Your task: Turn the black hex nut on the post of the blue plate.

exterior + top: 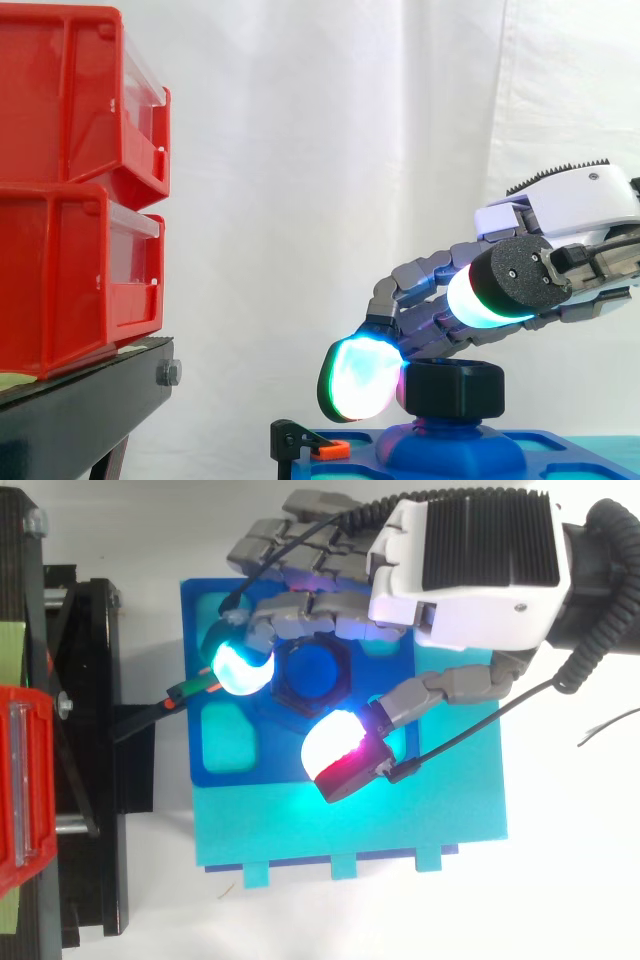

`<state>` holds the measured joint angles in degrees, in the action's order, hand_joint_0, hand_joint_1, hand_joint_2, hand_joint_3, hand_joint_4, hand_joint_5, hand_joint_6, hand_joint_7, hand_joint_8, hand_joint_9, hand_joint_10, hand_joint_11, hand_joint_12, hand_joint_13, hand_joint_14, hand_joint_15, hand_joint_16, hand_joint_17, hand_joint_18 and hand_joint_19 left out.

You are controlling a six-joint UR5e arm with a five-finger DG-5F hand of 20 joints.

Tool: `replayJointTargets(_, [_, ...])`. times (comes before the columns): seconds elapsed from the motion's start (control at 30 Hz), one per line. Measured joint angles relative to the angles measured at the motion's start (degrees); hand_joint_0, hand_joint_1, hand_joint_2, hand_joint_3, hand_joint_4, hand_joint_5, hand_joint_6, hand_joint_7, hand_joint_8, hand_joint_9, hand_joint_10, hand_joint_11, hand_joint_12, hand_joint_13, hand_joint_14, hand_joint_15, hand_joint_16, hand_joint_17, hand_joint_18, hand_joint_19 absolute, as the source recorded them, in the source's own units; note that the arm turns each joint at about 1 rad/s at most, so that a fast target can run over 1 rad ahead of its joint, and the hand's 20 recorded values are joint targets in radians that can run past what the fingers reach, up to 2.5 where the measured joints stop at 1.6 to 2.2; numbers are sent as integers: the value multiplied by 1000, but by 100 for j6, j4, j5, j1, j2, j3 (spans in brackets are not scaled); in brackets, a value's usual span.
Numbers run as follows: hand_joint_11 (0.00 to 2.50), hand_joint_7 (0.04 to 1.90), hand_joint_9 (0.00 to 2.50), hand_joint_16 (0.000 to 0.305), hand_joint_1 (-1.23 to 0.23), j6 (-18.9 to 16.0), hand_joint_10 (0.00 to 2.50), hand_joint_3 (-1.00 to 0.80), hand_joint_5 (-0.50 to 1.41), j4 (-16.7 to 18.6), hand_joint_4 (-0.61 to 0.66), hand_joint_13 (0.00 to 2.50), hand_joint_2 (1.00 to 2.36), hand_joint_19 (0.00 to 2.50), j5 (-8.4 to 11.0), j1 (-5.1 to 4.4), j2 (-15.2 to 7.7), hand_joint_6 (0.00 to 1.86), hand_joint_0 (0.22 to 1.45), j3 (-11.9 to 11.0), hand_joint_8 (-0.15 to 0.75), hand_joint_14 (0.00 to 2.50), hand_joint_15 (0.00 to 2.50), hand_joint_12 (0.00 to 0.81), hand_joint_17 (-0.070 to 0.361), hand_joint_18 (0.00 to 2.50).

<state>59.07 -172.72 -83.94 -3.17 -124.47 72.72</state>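
The black hex nut sits on the blue post in the middle of the blue plate. My hand comes in from the right and arches over the nut, its fingers curled round it. One cyan-glowing fingertip rests against the nut's left side at nut height. The thumb's white and red pad lies at the nut's near right edge; in the side view it stands higher than the nut's top. The fingers hide at most the very edge of the nut's far side.
The blue plate lies on a teal base. A black clamp with an orange tip grips the plate's left edge. Further left, stacked red bins stand on a black stand.
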Motion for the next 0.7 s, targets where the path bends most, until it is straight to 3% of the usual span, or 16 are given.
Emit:
replayJointTargets(0.33, [12, 961, 90, 59, -319, -8, 0, -500, -218, 20, 205, 61, 1000, 84, -61, 74, 3, 503, 462, -44, 237, 0, 37, 375, 133, 0])
replayJointTargets(0.7, [1, 943, 92, 59, -319, 38, 0, -500, -218, -320, 197, 65, 1000, 89, -317, 189, 2, 502, 463, -482, 238, 0, 34, 374, 133, 0])
